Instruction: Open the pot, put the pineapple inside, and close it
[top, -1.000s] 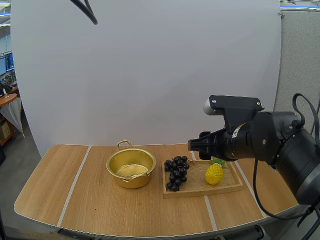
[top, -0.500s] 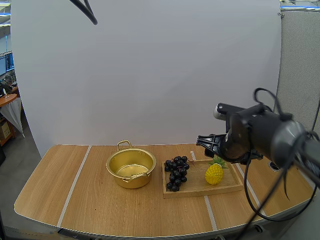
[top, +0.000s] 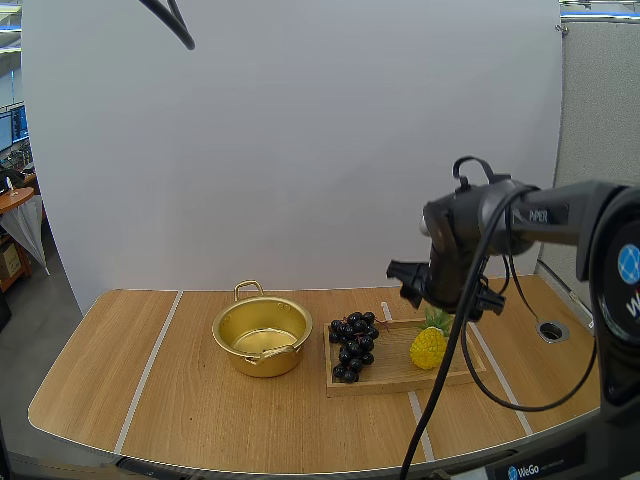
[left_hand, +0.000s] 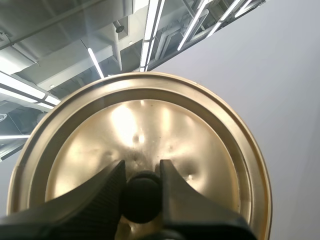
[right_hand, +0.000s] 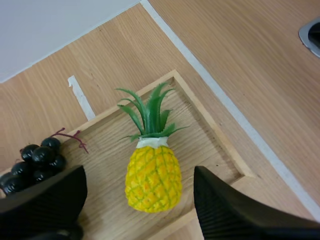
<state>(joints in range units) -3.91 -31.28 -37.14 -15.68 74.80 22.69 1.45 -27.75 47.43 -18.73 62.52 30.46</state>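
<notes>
Right gripper (right_hand: 137, 175): fingers spread wide, holding nothing, one on each side of the pineapple (right_hand: 152, 175) and clear of it. Left gripper (left_hand: 141, 175): closed on the black knob (left_hand: 142, 197) of the lid (left_hand: 165, 130), which is held up off the table; the fingers hide part of the lid's rim.

High view: the right gripper (top: 443, 300) hangs just above the pineapple's (top: 428, 347) leaves, and its fingertips can be made out. The right arm reaches in from the table's right edge, with the wrist turned downward.

The pineapple lies at the right end of the wooden tray (top: 400, 385), crown toward the far edge. The grapes (top: 352, 345) lie at the tray's left end. The pot (top: 262, 335) stands uncovered just beside the tray's left edge, near the middle of the table (top: 200, 420).

Change over the last second: the right arm's elbow has swung up into view and the gripper, previously aimed left over the tray's far edge, now points down. Pot, grapes and pineapple are unmoved.
</notes>
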